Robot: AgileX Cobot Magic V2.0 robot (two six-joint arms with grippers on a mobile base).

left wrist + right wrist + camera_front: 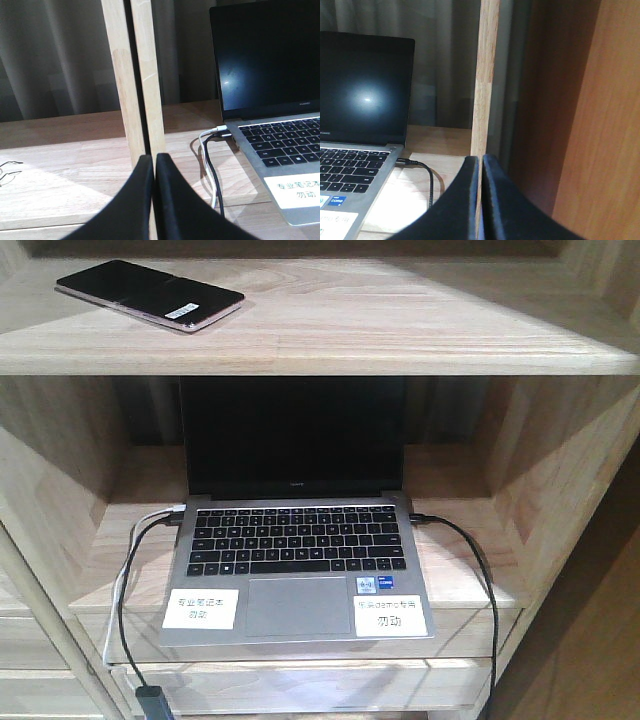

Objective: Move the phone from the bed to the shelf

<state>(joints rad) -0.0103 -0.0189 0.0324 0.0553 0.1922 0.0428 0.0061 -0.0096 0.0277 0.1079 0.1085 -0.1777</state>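
Note:
The black phone (150,295) lies flat on the upper board of the light wood shelf (400,330), at its left, with a white sticker near its right end. No gripper shows in the front view, and the bed is out of view. In the left wrist view my left gripper (154,159) is shut with nothing in it, in front of a wooden upright (135,75). My right gripper (480,160) is also shut and empty, facing the shelf's right upright (485,75).
An open grey laptop (300,540) stands on the lower shelf board, with a black cable (470,570) at its right and white and black cables (135,550) at its left. A brown panel (600,125) stands to the right of the shelf.

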